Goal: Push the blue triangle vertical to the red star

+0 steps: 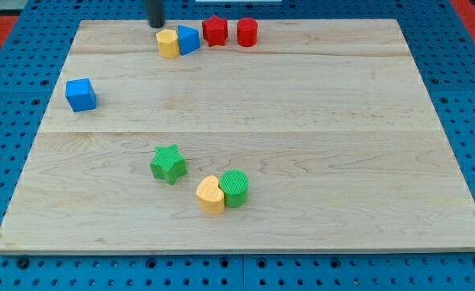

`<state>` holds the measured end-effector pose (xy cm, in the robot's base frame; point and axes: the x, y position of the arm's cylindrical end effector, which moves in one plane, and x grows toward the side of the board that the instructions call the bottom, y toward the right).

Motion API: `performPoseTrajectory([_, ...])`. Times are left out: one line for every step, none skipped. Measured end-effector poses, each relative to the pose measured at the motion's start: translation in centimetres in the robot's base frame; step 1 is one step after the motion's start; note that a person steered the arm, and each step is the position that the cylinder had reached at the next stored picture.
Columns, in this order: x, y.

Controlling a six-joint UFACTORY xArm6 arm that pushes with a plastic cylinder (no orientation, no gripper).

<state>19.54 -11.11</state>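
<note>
The blue triangle [188, 40] lies near the view's top, touching a yellow block [168, 44] on its left. The red star [215, 31] stands just to the triangle's right, a small gap between them. My tip [155, 24] is at the top edge of the board, just up and left of the yellow block, and left of the blue triangle. The rod runs out of the view's top.
A red cylinder [247, 32] stands right of the red star. A blue cube [81, 94] sits at the view's left. A green star [168, 164], a yellow heart [210, 195] and a green cylinder [234, 188] lie low in the middle. The wooden board [318, 145] rests on blue pegboard.
</note>
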Motion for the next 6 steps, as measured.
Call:
performPoseTrajectory([4.0,1.3])
performPoseTrajectory([9.3,2.0])
performPoseTrajectory([8.9,3.2])
performPoseTrajectory([8.7,6.9])
performPoseTrajectory([9.8,11.7])
performPoseTrajectory([13.2,8.7])
